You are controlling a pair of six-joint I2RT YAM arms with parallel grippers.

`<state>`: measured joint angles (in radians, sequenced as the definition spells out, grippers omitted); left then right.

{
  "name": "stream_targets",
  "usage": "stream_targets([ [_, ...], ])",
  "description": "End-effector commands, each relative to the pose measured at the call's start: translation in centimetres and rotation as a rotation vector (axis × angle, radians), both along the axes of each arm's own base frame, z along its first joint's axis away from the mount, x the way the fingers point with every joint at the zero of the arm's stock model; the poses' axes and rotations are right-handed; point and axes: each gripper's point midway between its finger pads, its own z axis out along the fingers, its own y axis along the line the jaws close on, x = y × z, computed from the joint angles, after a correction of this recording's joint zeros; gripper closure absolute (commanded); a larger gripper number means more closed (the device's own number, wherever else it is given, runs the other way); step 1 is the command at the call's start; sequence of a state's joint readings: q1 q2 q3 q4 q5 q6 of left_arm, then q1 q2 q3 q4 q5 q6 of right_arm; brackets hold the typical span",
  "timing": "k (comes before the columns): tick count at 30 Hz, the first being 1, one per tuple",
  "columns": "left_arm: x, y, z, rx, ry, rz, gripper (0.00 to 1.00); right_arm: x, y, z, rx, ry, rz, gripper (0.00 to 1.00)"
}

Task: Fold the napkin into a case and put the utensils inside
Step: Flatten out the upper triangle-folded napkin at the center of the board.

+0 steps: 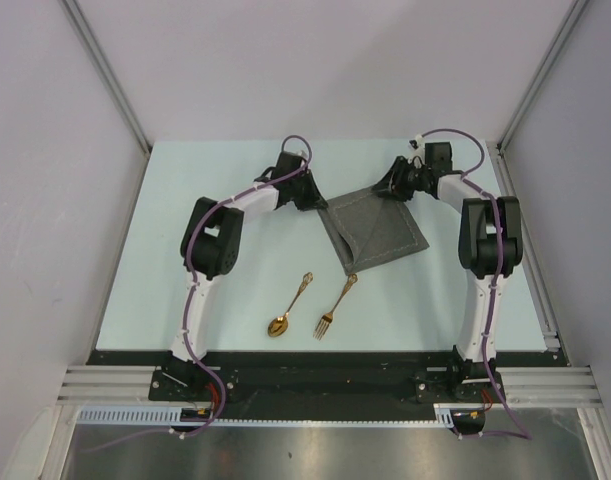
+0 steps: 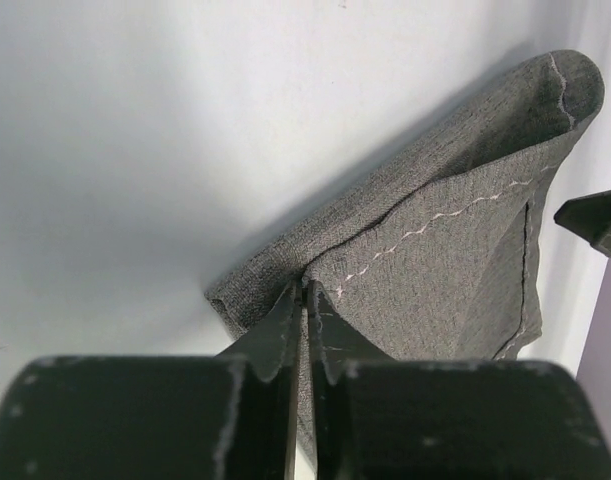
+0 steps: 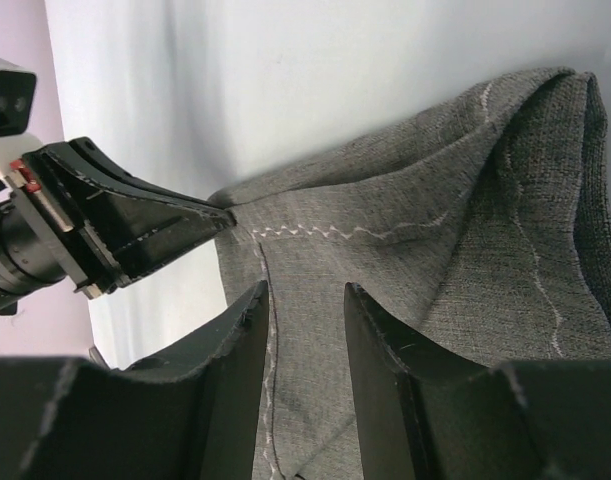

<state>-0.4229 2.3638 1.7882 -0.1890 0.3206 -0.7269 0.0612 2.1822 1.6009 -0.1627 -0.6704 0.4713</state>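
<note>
The dark grey napkin (image 1: 380, 228) lies partly folded on the table, one layer doubled over along its left side. My left gripper (image 1: 323, 203) sits at the cloth's left corner. In the left wrist view its jaws (image 2: 305, 290) are shut on the stitched edge of the napkin (image 2: 435, 270). At the far corner, my right gripper (image 1: 388, 188) stands open (image 3: 303, 300), its fingers straddling the seam of the napkin (image 3: 435, 280) without pinching it. The gold spoon (image 1: 288, 307) and gold fork (image 1: 335, 307) lie side by side nearer the arm bases, the fork's handle end touching the cloth.
The pale table (image 1: 185, 250) has a metal rail (image 1: 530, 250) along its right edge and grey walls on three sides. The left gripper's fingers (image 3: 155, 230) show in the right wrist view, close to my right fingertips.
</note>
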Motion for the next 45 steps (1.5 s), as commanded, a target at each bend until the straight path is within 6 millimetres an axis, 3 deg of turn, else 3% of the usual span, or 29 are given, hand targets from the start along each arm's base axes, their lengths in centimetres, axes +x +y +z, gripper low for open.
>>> stream_targets([
  [1, 1.5, 0.1, 3.7, -0.022, -0.098, 0.003, 1.00, 1.4, -0.4, 1.5, -0.011, -0.056, -0.011, 0.59],
  [14, 1.7, 1.5, 4.0, -0.015, -0.102, 0.038, 1.00, 3.1, -1.3, 2.3, 0.066, -0.071, -0.059, 0.69],
  [20, 1.7, 1.7, 3.4, -0.019, -0.091, 0.040, 1.00, 4.1, -0.8, 1.4, 0.122, -0.047, -0.075, 0.70],
  [31, 2.1, 1.5, 3.4, -0.027, -0.096, 0.040, 1.00, 6.3, 1.0, 1.8, 0.230, -0.076, -0.075, 0.74],
  [40, 2.1, 1.8, 2.7, -0.021, -0.080, 0.050, 1.00, 7.3, -1.6, -2.5, 0.206, -0.026, -0.155, 0.75],
  [45, 2.1, 1.9, 2.1, -0.015, -0.071, 0.054, 1.00, 7.2, -1.3, -3.8, 0.219, 0.000, -0.142, 0.76],
])
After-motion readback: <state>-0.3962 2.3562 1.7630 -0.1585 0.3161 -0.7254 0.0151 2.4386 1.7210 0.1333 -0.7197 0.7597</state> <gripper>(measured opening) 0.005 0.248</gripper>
